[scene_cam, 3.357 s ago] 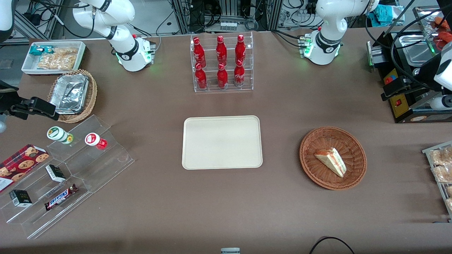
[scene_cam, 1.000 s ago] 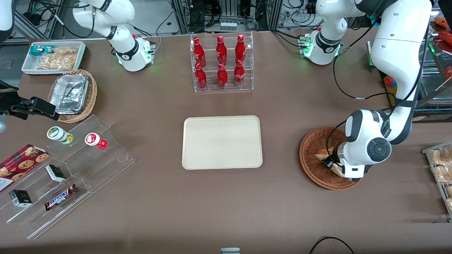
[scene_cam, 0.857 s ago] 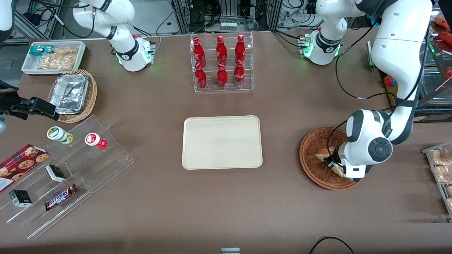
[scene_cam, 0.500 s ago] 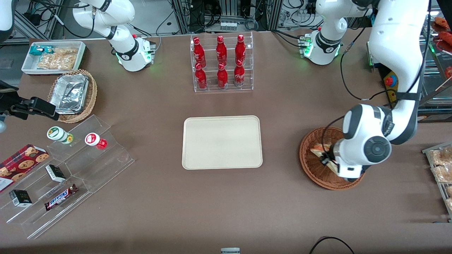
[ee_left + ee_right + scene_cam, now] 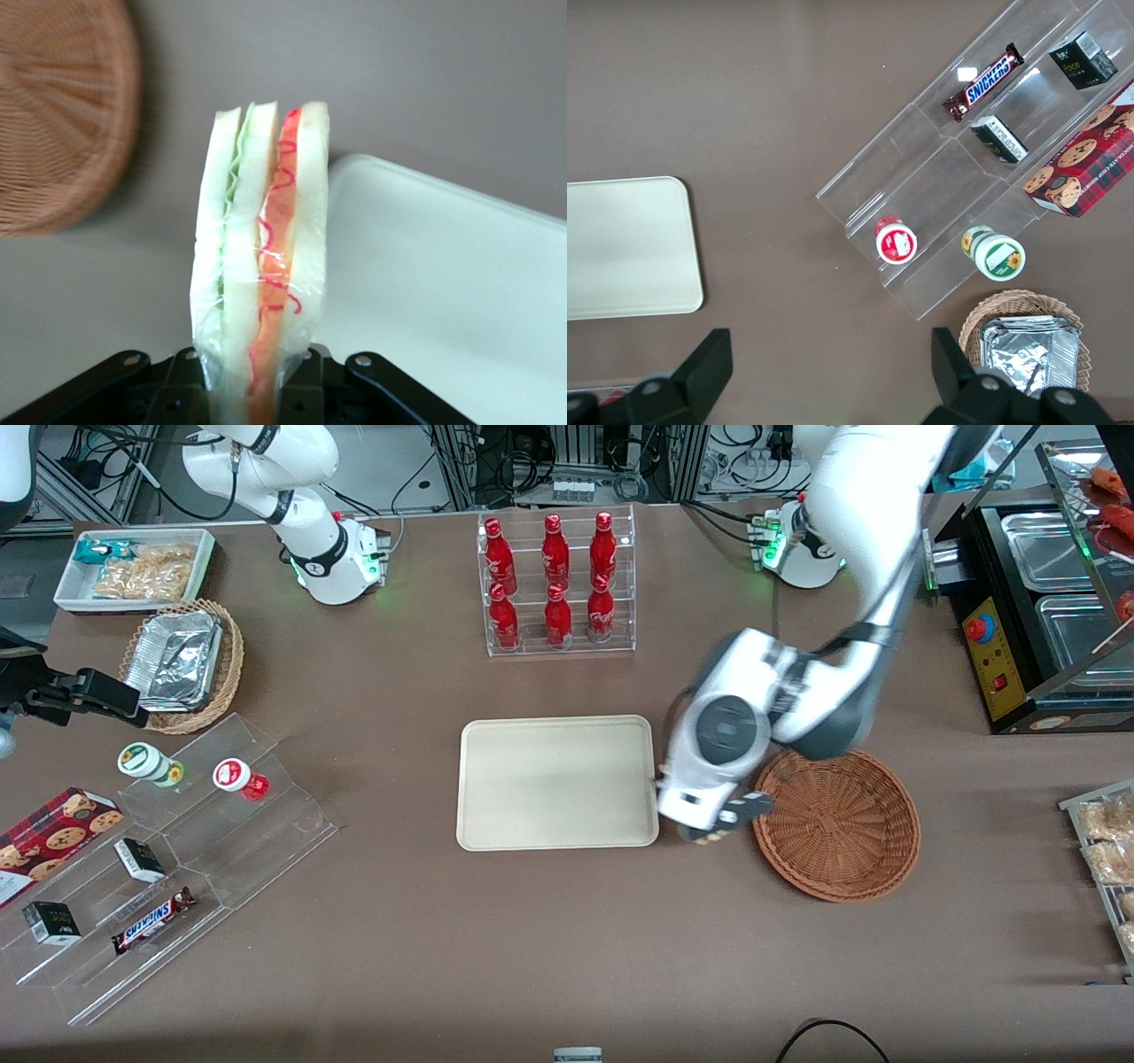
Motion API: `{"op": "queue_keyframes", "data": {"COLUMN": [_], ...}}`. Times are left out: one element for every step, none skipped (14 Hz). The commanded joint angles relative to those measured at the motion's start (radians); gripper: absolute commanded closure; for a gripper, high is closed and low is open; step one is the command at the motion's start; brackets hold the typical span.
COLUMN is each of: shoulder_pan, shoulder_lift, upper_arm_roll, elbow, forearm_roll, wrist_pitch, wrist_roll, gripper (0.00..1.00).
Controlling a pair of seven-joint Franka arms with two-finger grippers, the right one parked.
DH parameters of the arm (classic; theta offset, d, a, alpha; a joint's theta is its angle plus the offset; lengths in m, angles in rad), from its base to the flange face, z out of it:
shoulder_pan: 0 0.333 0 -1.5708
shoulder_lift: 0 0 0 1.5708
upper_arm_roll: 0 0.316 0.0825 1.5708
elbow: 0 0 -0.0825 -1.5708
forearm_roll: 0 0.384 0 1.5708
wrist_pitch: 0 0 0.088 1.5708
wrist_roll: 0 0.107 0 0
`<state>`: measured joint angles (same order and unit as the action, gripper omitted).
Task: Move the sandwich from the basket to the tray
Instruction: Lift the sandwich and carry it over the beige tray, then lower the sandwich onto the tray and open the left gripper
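The jaws [image 5: 252, 390] are closed on the sandwich [image 5: 261, 257], pinching the wrapped wedge at the end nearest the wrist, so that the rest of it stands out away from them. Its long axis runs straight out from the jaws, and its bread slices and its green and red filling layers stand on edge, side by side across the grip. The narrower free end points away from the wrist, down toward the bench [image 5: 567, 939].

In the front view the jaws [image 5: 709, 834] hang over the strip of bench between the tray [image 5: 558, 784] and the basket [image 5: 837, 824], just beside the tray's short edge nearest the working arm's end of the bench. The sandwich itself is hidden under the arm there.

Just outward from the jaws toward the working arm's end, the basket [image 5: 62, 115] lies with no sandwich in it, so the pick-up and lift-out look done. Just outward the other way, the tray [image 5: 461, 292] shows only bare surface. What is left, as I judge it, is the short carry over the tray's rim, lowering, and release; the task seems a little past halfway.
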<state>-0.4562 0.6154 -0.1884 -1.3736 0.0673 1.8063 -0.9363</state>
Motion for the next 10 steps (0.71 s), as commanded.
{"op": "queue_keyframes", "data": {"shoulder_pan": [-0.102, -0.131, -0.151, -0.165, -0.177, -0.189, -0.208, -0.217, -0.219, -0.226], "shoulder_lift": [0.156, 0.188, 0.208, 0.223, 0.245, 0.262, 0.277, 0.293, 0.308, 0.317], "upper_arm_roll": [0.015, 0.014, 0.01, 0.001, -0.009, -0.011, -0.011, -0.011, -0.011, -0.01], "elbow": [0.189, 0.211, 0.215, 0.215, 0.215, 0.215, 0.215, 0.215, 0.217, 0.215], "forearm_roll": [0.005, 0.002, 0.0, 0.002, 0.002, 0.002, 0.003, 0.003, 0.006, 0.011], "wrist_pitch": [-0.008, 0.016, 0.05, 0.085, 0.12, 0.143, 0.159, 0.179, 0.194, 0.2], "wrist_roll": [-0.001, 0.008, 0.013, 0.019, 0.049, 0.075, 0.092, 0.1, 0.106, 0.106], "gripper": [0.82, 0.82, 0.81, 0.81, 0.81, 0.81, 0.81, 0.81, 0.8, 0.79]}}
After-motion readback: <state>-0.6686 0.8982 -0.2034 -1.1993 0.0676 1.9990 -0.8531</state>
